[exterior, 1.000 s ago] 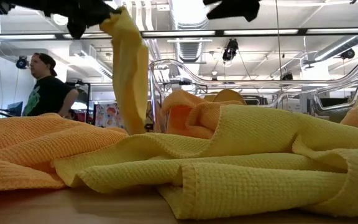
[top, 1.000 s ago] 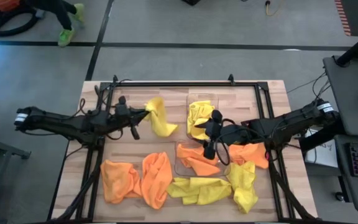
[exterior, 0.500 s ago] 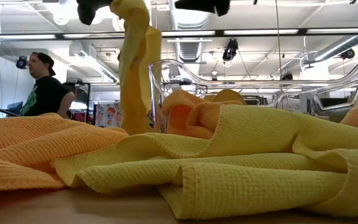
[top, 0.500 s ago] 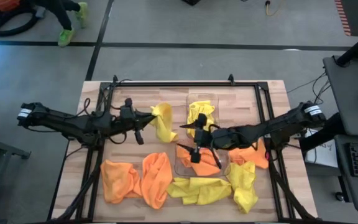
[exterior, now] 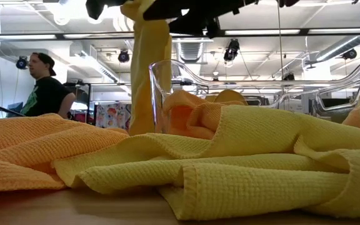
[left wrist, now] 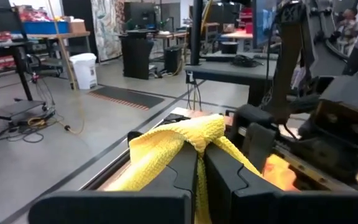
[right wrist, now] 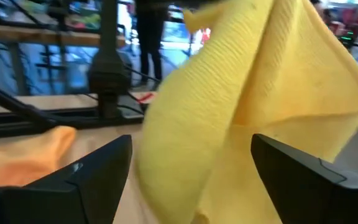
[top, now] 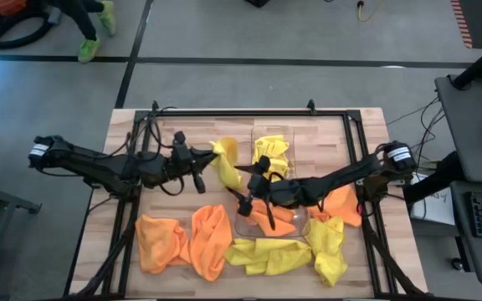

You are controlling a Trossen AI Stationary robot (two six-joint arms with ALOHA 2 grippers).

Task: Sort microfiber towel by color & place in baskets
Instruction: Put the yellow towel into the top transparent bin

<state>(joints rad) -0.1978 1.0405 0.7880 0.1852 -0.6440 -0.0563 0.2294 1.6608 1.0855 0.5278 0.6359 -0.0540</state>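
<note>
Left of centre in the frame, the left gripper (top: 208, 156) is pinched on a yellow towel (top: 226, 160) that hangs just beside the upper basket (top: 272, 131). The right gripper (top: 247, 184) reaches in from the right, fingers spread, close to that towel (orange ones (top: 182, 242) lie lower left).

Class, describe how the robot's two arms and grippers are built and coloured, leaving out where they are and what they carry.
Both arms are slim, black, jointed limbs with loose black cables looping beside them. Each carries a white band near its outer end. The left gripper and the right gripper each end in two dark fingers with flat, blocky, angular faces in matte black.
</note>
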